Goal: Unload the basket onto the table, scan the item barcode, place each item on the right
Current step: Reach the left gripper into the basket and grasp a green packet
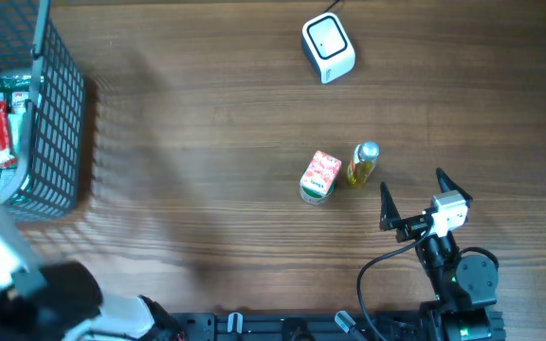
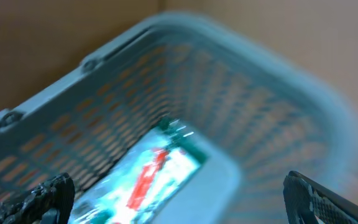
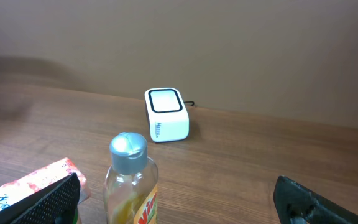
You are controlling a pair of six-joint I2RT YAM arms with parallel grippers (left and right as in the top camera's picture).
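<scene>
Both jaws spread wide, empty; bottle (image 3: 132, 182) upright, cap up, beside carton (image 3: 33, 186).

A grey mesh basket (image 1: 60, 123) stands at the left edge of the wooden tabletop (image 1: 207, 237), toward the far corner. A plain brown wall (image 3: 241, 43) rises behind the tabletop's far edge.

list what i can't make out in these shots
Left wrist view: motion blur smears the print on the packet in the basket.
Overhead: the left edge cuts off the basket; any barcode on the carton is too small to find.
Right wrist view: the bottom edge cuts off the bottle and its label.
</scene>
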